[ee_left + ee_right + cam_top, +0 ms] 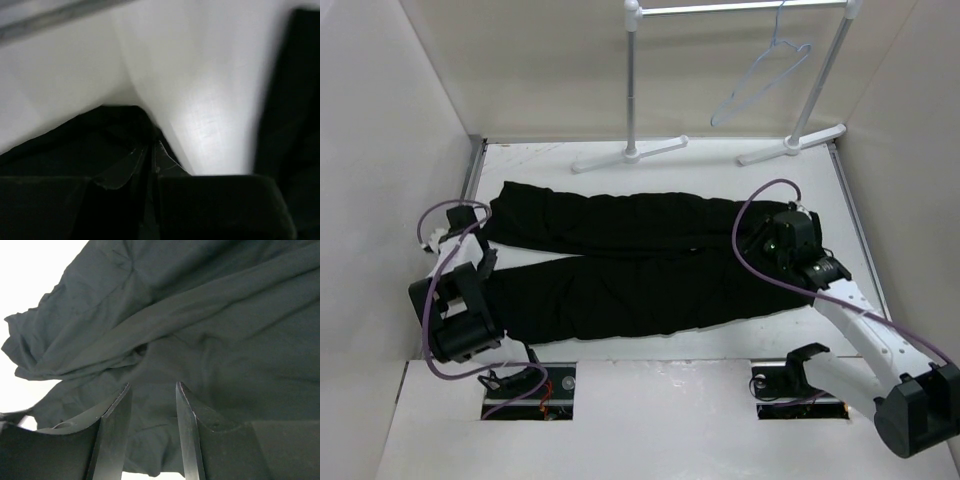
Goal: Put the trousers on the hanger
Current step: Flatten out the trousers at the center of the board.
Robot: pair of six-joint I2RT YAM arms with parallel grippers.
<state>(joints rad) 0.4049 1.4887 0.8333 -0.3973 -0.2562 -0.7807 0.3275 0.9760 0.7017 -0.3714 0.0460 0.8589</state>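
**Mia:** Where are the long, soft black cloth trousers (620,260)?

**Ben:** Flat on the white table (650,375), on the near side of the white rail stand (720,9). The thin pale blue wire hanger (760,80) hangs bare from that stand's bar.

**Mia:** Which step is it?

**Ben:** Grabbing, I think. The left gripper (151,150) has its fingers together at a leg end. I can't tell if it caught any cloth. The right gripper (152,386) has its fingers apart over the waist.

**Mia:** What's next?

**Ben:** It should pinch the cloth. I see no boxes.
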